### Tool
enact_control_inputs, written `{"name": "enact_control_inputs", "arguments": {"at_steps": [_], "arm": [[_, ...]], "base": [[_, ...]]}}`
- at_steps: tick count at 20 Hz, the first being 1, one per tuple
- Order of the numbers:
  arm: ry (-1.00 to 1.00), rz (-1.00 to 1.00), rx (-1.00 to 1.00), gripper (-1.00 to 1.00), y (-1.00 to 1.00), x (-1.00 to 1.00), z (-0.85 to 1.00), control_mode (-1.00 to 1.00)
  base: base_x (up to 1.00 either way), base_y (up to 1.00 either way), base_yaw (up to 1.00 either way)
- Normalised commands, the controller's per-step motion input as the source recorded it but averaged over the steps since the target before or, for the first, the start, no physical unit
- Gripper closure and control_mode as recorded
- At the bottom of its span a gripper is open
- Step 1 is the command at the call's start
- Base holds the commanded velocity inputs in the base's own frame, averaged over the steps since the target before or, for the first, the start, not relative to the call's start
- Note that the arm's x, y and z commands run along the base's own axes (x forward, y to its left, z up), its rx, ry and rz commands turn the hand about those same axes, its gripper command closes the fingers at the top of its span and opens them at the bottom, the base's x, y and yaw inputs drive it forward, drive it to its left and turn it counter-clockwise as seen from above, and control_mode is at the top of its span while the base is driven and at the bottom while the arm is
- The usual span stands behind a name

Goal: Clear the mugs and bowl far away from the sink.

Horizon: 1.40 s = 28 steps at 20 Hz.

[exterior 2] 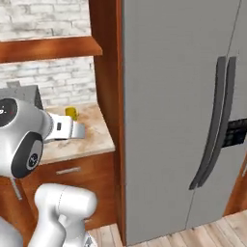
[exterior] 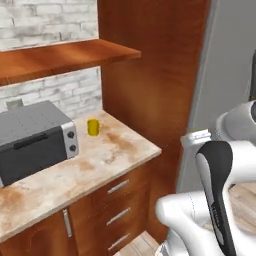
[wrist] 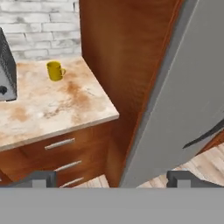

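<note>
The gripper (wrist: 112,179) hangs with jaws spread wide and empty above the floor before the drawers (wrist: 59,143), and beyond it the yellow mug (wrist: 54,70) stands on the counter (wrist: 52,105) just beside the toaster oven (exterior: 35,137).

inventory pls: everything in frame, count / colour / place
yellow mug: 1, yellow, upright on the counter near the back wall, right of the toaster oven
toaster oven: 1, grey with dark door, left on the counter
counter: 1, mottled beige, over wooden drawers
shelf: 1, wood, above the counter
fridge: 1, grey, right of the wooden side panel
gripper: 1, dark fingertips, open, holding nothing
</note>
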Motion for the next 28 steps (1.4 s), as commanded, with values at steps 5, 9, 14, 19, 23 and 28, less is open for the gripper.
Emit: {"name": "enact_control_inputs", "arguments": {"at_steps": [5,9,14,19,23,28], "arm": [[0.0,0.0,0.0,-1.0,0.0,0.0,0.0,1.0],[0.0,0.0,0.0,-1.0,0.0,0.0,0.0,1.0],[0.0,0.0,0.0,-1.0,0.0,0.0,0.0,1.0],[0.0,0.0,0.0,-1.0,0.0,0.0,0.0,1.0],[0.0,0.0,0.0,-1.0,0.0,0.0,0.0,1.0],[0.0,0.0,0.0,-1.0,0.0,0.0,0.0,1.0]], "base": [[0.0,0.0,-1.0],[0.0,0.0,-1.0],[0.0,0.0,-1.0],[0.0,0.0,-1.0],[0.0,0.0,-1.0],[0.0,0.0,-1.0]]}}
